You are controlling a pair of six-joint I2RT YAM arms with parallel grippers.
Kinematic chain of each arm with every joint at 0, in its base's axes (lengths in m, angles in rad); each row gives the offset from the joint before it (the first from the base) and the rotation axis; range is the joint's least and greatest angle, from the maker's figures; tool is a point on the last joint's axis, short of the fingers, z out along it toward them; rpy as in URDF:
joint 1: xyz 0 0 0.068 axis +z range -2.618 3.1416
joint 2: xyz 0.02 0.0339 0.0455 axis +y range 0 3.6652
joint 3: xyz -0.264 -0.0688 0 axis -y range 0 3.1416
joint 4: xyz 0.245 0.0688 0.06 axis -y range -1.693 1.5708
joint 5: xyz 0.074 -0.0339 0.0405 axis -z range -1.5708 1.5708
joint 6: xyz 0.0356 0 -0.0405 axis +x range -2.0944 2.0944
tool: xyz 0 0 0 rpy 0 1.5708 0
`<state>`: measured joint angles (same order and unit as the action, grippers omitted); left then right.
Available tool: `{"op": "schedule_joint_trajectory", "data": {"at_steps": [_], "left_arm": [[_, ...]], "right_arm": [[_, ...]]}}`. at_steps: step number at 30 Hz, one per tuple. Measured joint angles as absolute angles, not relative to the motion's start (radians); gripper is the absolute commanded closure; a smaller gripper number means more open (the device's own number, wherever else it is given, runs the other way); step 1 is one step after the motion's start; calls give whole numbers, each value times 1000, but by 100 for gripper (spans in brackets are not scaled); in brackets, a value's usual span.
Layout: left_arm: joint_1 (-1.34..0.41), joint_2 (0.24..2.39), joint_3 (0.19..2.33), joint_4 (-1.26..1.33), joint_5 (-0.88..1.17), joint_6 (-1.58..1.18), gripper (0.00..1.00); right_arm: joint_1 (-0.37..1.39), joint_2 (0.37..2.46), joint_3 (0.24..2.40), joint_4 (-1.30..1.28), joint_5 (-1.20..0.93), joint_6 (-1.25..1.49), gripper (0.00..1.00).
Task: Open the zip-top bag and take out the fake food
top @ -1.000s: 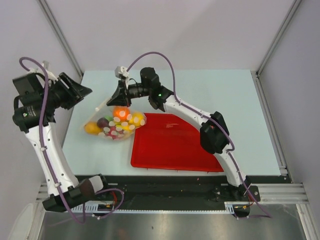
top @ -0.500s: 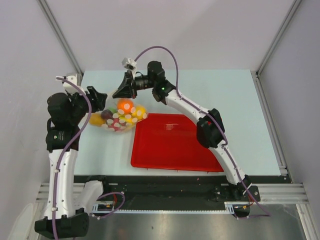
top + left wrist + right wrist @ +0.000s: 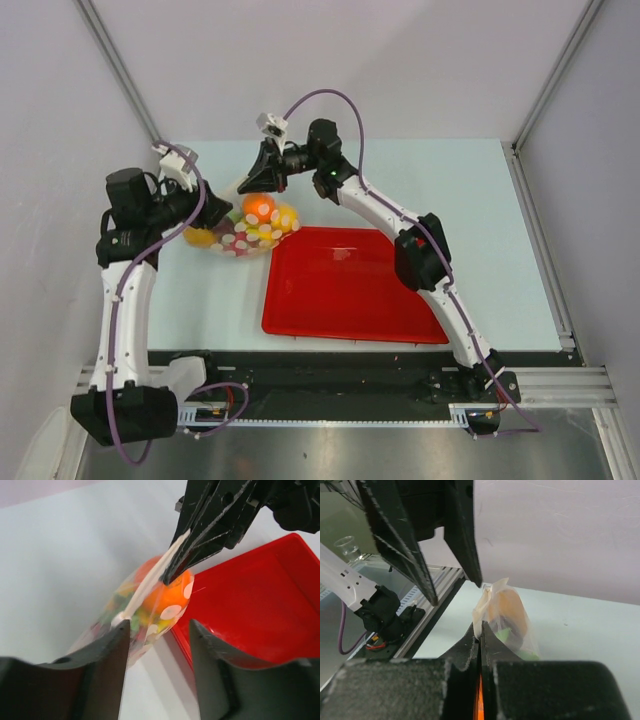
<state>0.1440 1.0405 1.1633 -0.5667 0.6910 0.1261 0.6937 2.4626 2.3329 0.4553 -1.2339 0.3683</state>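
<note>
The zip-top bag, clear with white dots, lies left of the red tray and holds the fake food: an orange, yellow fruit and pink-green pieces. My right gripper is shut on the bag's top strip and holds that edge up. In the right wrist view its fingertips pinch the plastic. My left gripper is open at the bag's left end. The bag's lower part sits just ahead of the gap, against the left finger, and nothing is gripped.
The red tray lies right of the bag, its near corner close to my left gripper's right finger. Grey walls close in the table's left side and back. The arms' base rail runs along the near edge.
My left arm has swung in from the far left until its open fingers reach the bag's left end. The right gripper, still pinching the strip, has shifted slightly right and back with the bag.
</note>
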Motion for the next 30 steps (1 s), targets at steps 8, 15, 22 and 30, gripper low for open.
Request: {"op": "schedule_joint_trajectory", "data": {"at_steps": [8, 15, 22, 30], "left_arm": [[184, 1153, 1234, -654, 778, 221, 54], [218, 1170, 1301, -722, 782, 299, 40], [234, 1177, 1315, -721, 826, 311, 45], [236, 1259, 1317, -732, 878, 324, 44]], "right_arm": [[686, 2473, 2333, 509, -1276, 393, 100], [684, 2473, 2331, 516, -1293, 393, 100], [694, 2473, 2330, 516, -1297, 391, 100], [715, 2473, 2330, 509, -1301, 384, 100]]}}
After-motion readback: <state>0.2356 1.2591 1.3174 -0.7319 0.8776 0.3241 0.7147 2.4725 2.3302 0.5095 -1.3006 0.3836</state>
